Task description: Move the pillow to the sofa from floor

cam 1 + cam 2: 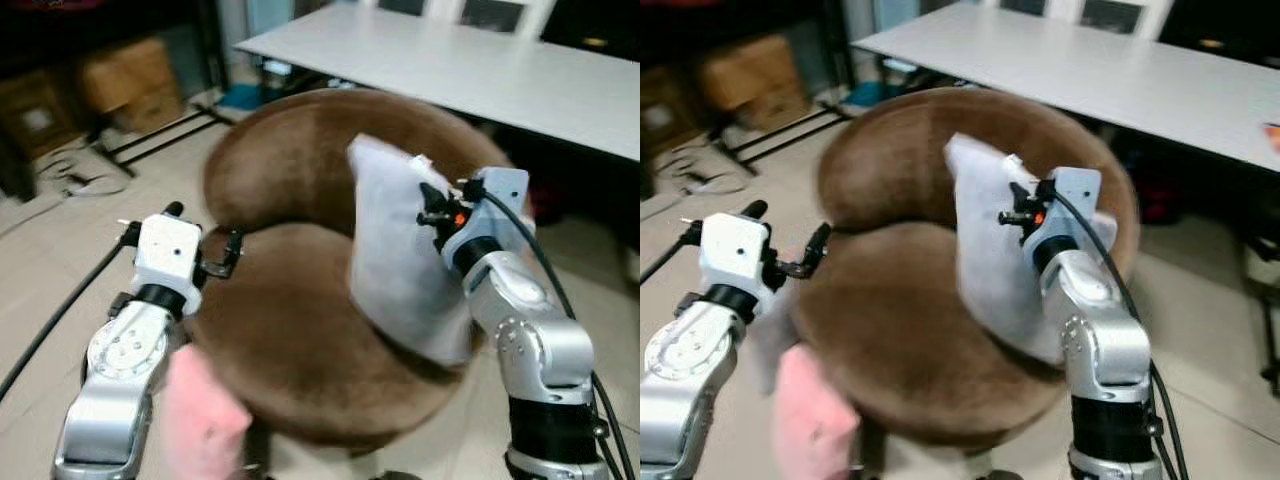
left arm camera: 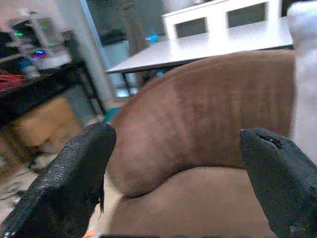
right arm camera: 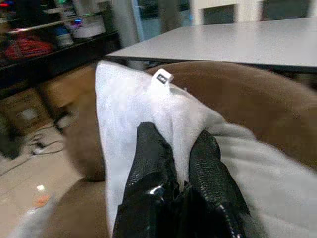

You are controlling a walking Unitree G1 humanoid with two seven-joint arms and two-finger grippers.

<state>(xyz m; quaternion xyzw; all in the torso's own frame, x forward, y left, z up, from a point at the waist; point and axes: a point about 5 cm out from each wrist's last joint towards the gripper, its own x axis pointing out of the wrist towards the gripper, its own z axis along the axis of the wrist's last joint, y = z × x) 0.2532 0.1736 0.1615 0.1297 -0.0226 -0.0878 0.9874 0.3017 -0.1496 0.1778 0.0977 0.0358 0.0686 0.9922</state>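
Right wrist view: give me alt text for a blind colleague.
The right end effector pinches a fold of the white pillow, which stands against the brown sofa. A small tag sticks up from the pillow; a white table stands behind.

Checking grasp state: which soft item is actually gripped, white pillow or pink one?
The white pillow, pinched by the right gripper over the brown sofa. The pink one sits ungripped beside the left arm.

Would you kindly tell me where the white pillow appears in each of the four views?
Left eye: pillow right of centre, upright on the brown sofa.
Right eye: centre, against the sofa back.
Left wrist: white strip at the right edge.
Right wrist: centre, pinched by the right end effector.
Shared landmark: white table.
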